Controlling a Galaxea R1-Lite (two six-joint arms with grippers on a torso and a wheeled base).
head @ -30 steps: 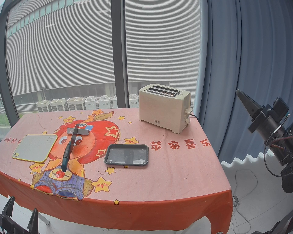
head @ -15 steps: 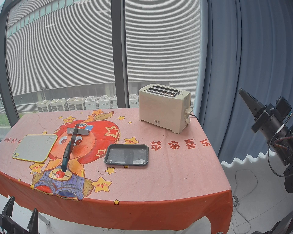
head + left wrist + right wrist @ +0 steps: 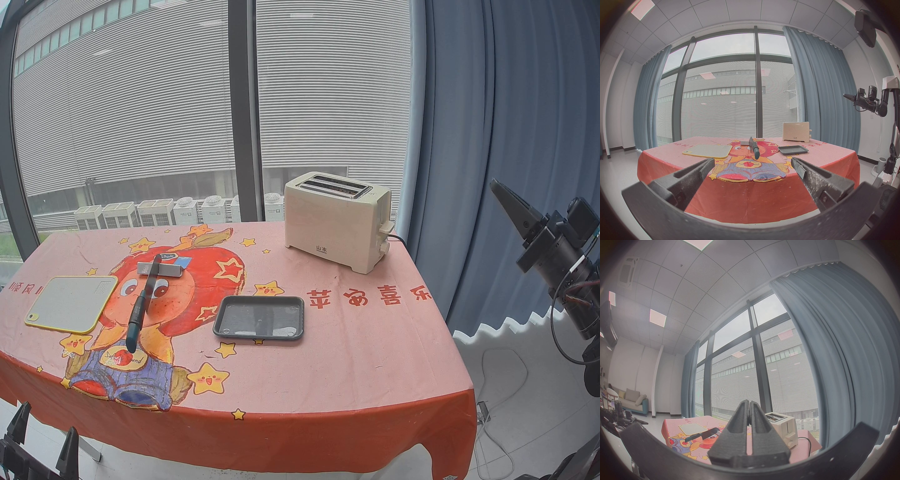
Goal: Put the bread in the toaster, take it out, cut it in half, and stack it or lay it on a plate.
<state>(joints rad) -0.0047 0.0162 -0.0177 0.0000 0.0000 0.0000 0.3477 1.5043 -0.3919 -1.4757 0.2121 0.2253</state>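
Head view has the cream plastic two-slot toaster [image 3: 334, 219] at the far right of the orange cartoon-print surface [image 3: 350, 362], the right tool [image 3: 497, 187] clenched empty well off to its right, the left tool [image 3: 752, 162] released off the near edge, so loading looks unstarted: next, fetch bread and reach the slots

Support: table [image 3: 350, 369], covered to its edges by an orange-pink tablecloth [image 3: 375, 437] printed with a cartoon figure and stars.
Far right corner: cream two-slot toaster [image 3: 337, 220], upright, slots upward.
Middle: black tray [image 3: 259, 299], shallow and rectangular, lying flat.
Left side: cutting board [image 3: 72, 303], pale with a yellow rim, flat.
Between board and tray: knife [image 3: 140, 303], handle toward the near edge, far end across a small grey block [image 3: 164, 270].
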